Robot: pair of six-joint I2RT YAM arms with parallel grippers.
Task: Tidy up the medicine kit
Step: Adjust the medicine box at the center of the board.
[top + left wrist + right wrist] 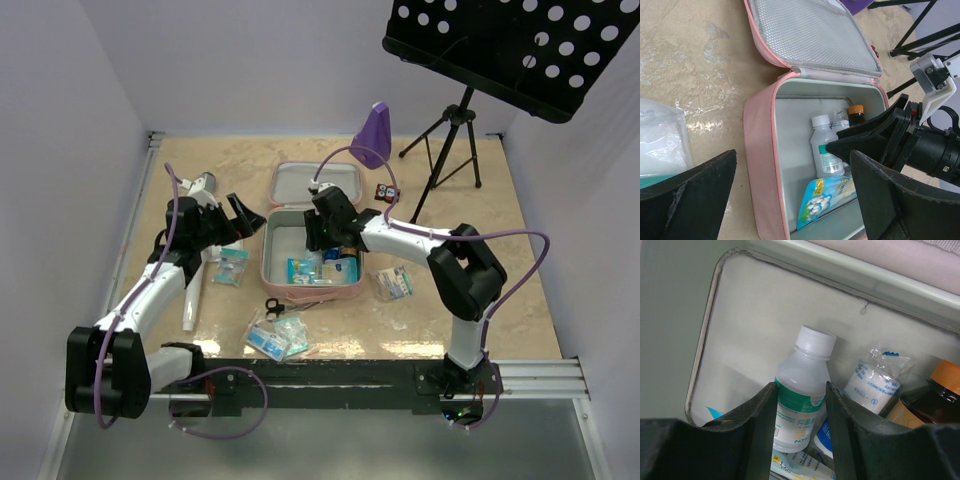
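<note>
The pink, rounded-corner zip medicine kit (330, 294) lies open in the middle of the beige marbled table (480, 290), its grey-lined lid folded back flat away from the arms. The right gripper (801, 390) reaches down inside the case, its two black fingers part open over a white plastic bottle with a green label (805, 365). Just beside that bottle are a wrapped white gauze roll (872, 382) and a brown bottle with an orange cap (935, 400), with a blue-and-white packet (822, 197) lying nearer the front. The left gripper (243, 215) hangs just outside the kit's left wall, jaws spread wide and holding nothing, near a clear plastic bag (660, 145).
</note>
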